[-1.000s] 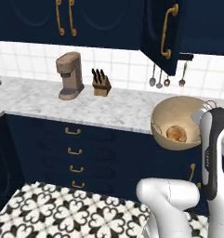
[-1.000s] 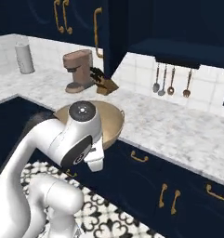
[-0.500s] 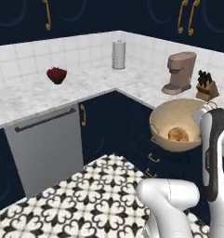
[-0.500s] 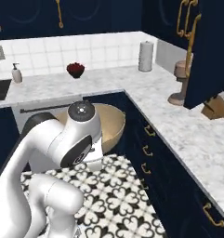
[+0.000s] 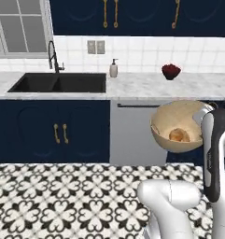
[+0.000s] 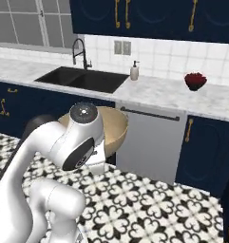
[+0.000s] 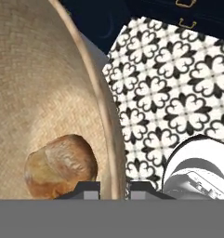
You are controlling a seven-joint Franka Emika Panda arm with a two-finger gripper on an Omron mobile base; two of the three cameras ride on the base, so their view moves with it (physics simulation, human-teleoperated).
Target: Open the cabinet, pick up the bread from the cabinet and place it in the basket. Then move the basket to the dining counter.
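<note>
The basket (image 5: 175,120), a round tan bowl, hangs in the air in front of the lower cabinets, held at its right rim. The bread (image 5: 179,136), a golden-brown bun, lies on its bottom. In the hand view my gripper (image 7: 114,188) is shut on the basket (image 7: 39,93) rim, one fingertip inside and one outside, with the bread (image 7: 60,165) just left of the inner finger. From the right base, the basket (image 6: 115,128) sits partly hidden behind my arm. Navy wall cabinets (image 5: 109,16) with brass handles hang shut above the counter. The dining counter is out of view.
A marble counter (image 5: 142,88) runs across the back with a black sink (image 5: 58,83), a faucet (image 5: 52,53), a soap bottle (image 5: 113,69) and a red bowl (image 5: 171,71). A grey dishwasher (image 5: 132,135) stands below. Patterned floor (image 5: 62,200) lies open to the left.
The whole picture has swung: the base has turned, so the coffee machine and knife block are gone and the sink counter now faces me. The basket with the bread stays in my grip.
</note>
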